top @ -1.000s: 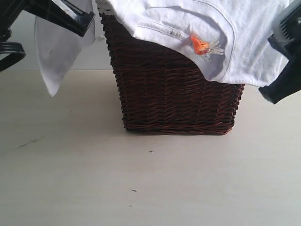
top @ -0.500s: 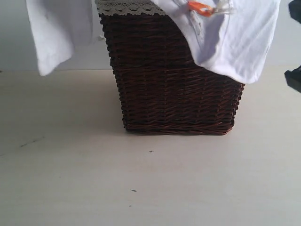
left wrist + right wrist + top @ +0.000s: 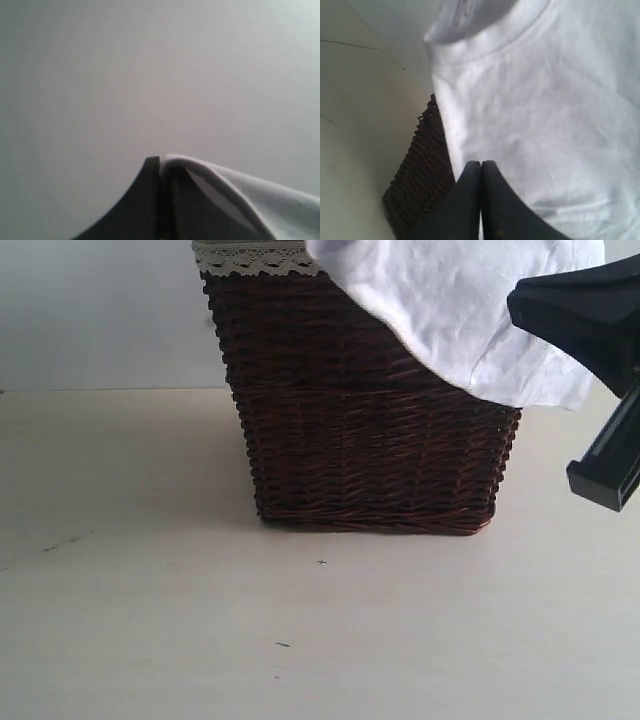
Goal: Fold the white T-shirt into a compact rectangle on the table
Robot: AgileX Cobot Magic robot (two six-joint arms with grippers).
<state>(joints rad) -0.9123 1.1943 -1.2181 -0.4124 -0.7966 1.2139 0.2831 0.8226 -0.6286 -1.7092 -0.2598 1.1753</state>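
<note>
- Shirt (image 3: 440, 300): hangs in the air, lower part draped over basket (image 3: 370, 450) rim & front right corner; not on table (image 3: 200, 620) yet
- Soft, light, limp cotton, so prob sags & creases, may snag on wicker; best held at shoulder seams, 2 pts well apart
- L gripper (image 3: 160, 165): clenched on a shirt edge
- R gripper (image 3: 481, 167): clenched, tip against shirt; can't tell if cloth is nipped

Rough wicker basket (image 3: 370, 440), cloth tee (image 3: 450, 300)

Exterior cam sat low and close, level with wicker basket (image 3: 370, 440) on table (image 3: 150, 620); right wrist looked down close over white T-shirt (image 3: 530, 100) and same basket; left wrist faced blank grey
</note>
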